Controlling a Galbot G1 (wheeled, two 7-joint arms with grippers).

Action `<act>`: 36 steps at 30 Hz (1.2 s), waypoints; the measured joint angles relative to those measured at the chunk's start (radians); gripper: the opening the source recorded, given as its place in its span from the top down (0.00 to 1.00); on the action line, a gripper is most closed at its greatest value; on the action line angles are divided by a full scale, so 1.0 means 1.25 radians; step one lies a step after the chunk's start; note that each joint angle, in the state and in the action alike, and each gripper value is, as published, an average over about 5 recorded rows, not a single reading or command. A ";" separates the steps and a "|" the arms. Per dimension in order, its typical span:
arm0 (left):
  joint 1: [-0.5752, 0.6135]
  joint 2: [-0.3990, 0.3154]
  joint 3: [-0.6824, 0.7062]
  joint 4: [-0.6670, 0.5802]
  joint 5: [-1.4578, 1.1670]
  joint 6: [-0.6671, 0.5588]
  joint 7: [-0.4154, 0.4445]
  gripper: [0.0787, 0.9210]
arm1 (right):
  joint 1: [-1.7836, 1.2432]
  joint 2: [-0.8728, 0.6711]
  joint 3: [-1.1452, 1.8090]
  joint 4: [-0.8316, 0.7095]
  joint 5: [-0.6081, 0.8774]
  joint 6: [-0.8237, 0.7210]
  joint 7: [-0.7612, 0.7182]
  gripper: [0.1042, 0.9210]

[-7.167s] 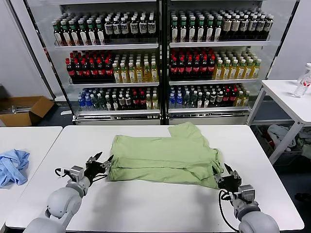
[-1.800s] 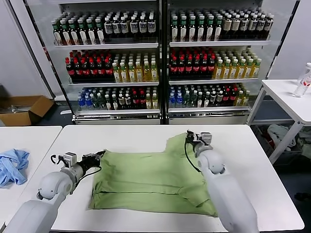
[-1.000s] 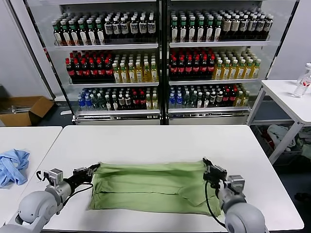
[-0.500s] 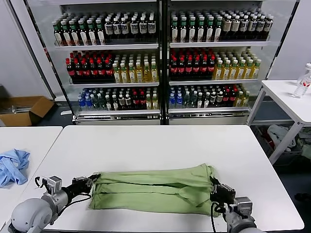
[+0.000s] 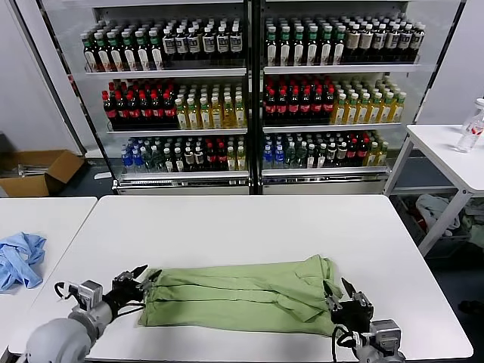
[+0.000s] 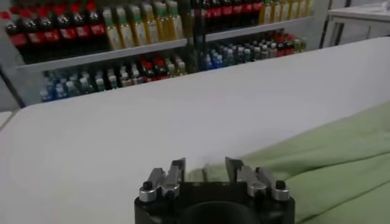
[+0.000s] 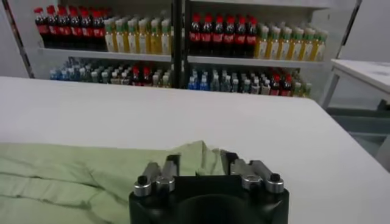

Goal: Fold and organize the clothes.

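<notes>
While both grippers, left gripper (image 5: 139, 274) and right gripper (image 5: 338, 291), sit released at its ends, your green shirt (image 5: 238, 295) lies on the near counter (image 5: 249, 223) as a long band; crosswise folds remain.

Even, bright indoor light – soft glare on the glossy white tabletop (image 5: 242, 227) – both wrist views blur slightly.
</notes>
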 measured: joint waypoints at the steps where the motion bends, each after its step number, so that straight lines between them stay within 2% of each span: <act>1: 0.008 -0.010 0.004 -0.008 0.001 -0.001 -0.020 0.43 | -0.001 0.001 -0.001 0.002 -0.003 0.002 0.000 0.39; 8: 0.044 -0.083 0.028 -0.031 -0.003 -0.008 -0.145 0.20 | 0.003 0.004 -0.013 0.008 -0.021 0.014 -0.002 0.17; 10: 0.046 -0.101 0.032 -0.032 -0.012 -0.009 -0.175 0.15 | 0.005 0.005 -0.015 0.008 -0.025 0.017 -0.002 0.14; 12: 0.046 -0.117 0.036 -0.032 -0.024 -0.009 -0.200 0.16 | 0.006 0.006 -0.016 0.008 -0.029 0.020 -0.002 0.12; 23: 0.042 -0.172 0.055 -0.041 -0.077 0.003 -0.274 0.52 | 0.008 0.006 -0.007 0.006 -0.041 0.028 -0.005 0.12; 36: 0.033 -0.181 0.043 -0.057 -0.042 -0.001 -0.291 0.95 | 0.007 0.007 0.009 0.015 -0.047 0.026 -0.010 0.12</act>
